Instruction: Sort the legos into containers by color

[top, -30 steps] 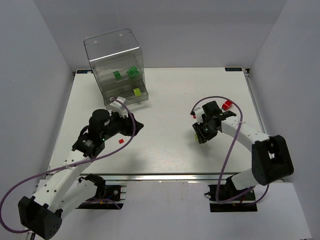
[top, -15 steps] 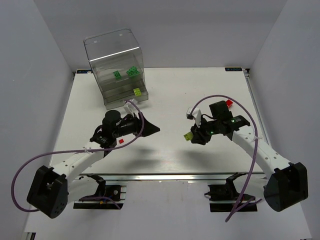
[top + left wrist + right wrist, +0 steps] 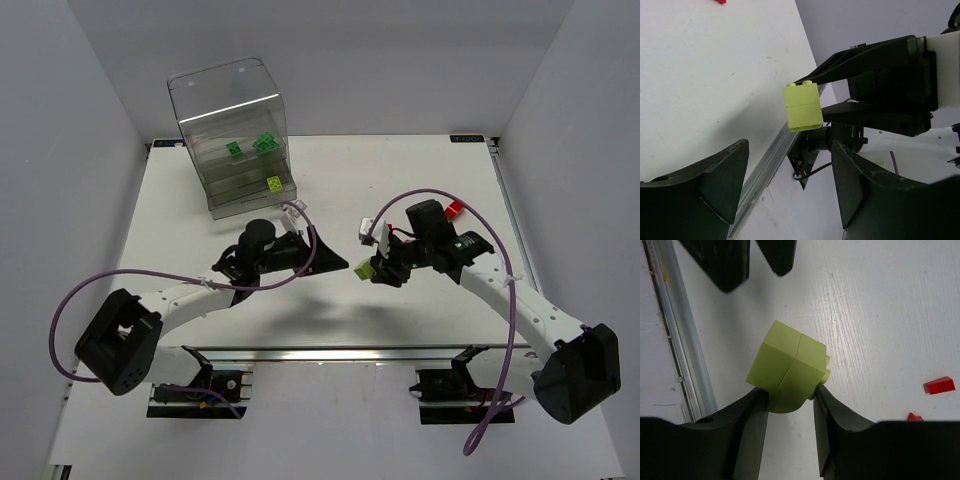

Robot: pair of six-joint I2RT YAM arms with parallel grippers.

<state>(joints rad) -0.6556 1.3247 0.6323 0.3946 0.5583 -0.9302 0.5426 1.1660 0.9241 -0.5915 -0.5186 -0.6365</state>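
- Across the whole top view spreads the white table, with both arms reaching in over its middle.
- At its far left corner stands the clear cabinet (boxy, with a rounded top), upright and well apart from both grippers.
- The left gripper points right toward the other arm. Its jaws are spread wide with nothing between them.
- The right gripper faces it from just beside it, jaws closed on a pale yellow-green brick. This brick is held above the table between the two grippers (the left wrist view shows it straight ahead of the spread jaws, not touching them).
- Two green bricks lie in an upper tier of the cabinet, and a second yellow-green brick lies in a lower tier.
- A red brick lies on the table just behind the right arm.
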